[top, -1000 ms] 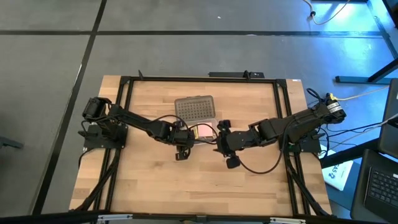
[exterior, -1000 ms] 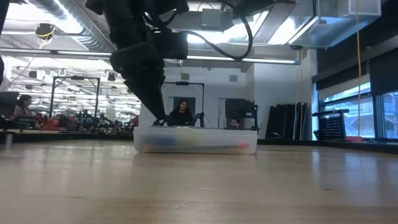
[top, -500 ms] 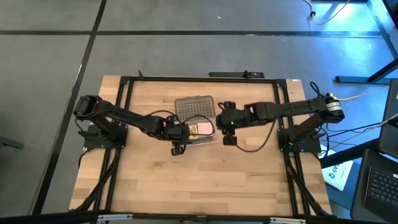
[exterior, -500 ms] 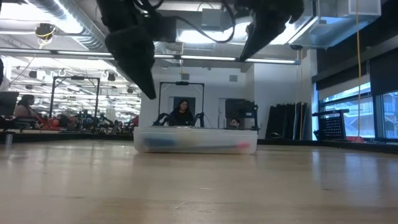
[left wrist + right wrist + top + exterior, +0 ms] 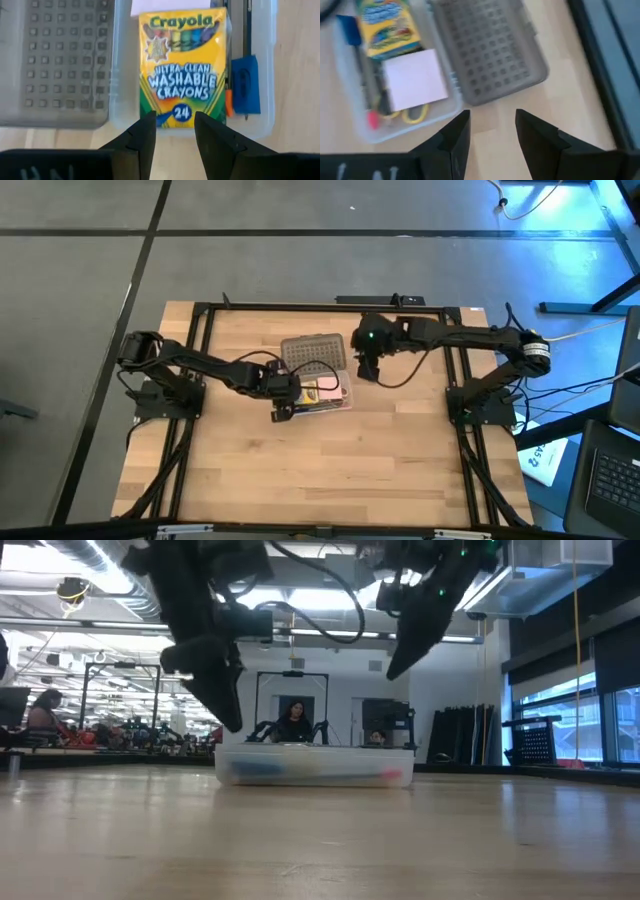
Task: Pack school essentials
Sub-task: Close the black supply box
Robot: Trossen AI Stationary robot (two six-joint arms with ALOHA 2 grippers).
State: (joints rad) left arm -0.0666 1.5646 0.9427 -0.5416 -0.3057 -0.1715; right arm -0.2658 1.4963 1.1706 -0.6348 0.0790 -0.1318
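A clear case (image 5: 322, 393) lies flat on the table's middle. In it are the yellow-green crayon box (image 5: 182, 70), a blue eraser (image 5: 245, 84), thin pencils (image 5: 247, 30), a pink notepad (image 5: 415, 80) and yellow-handled scissors (image 5: 412, 114). Its grey studded lid (image 5: 314, 352) lies flat on the table along the case's far side. My left gripper (image 5: 175, 120) hangs open just off the case's left end, above the table. My right gripper (image 5: 492, 120) hangs open above the table to the right of the lid. Neither has anything between its fingers.
A black frame (image 5: 205, 315) borders the table's far, left and right sides. Bare wood (image 5: 330, 470) stretches from the case to the near edge. People and equipment show in the room (image 5: 292, 720) beyond the far edge.
My right gripper has swung from the table's middle, right of the case, toward the far edge, turning as it went, and now hangs beside the lid. My left gripper has drawn back a little from the case's left end toward the table's left. The case has stayed put.
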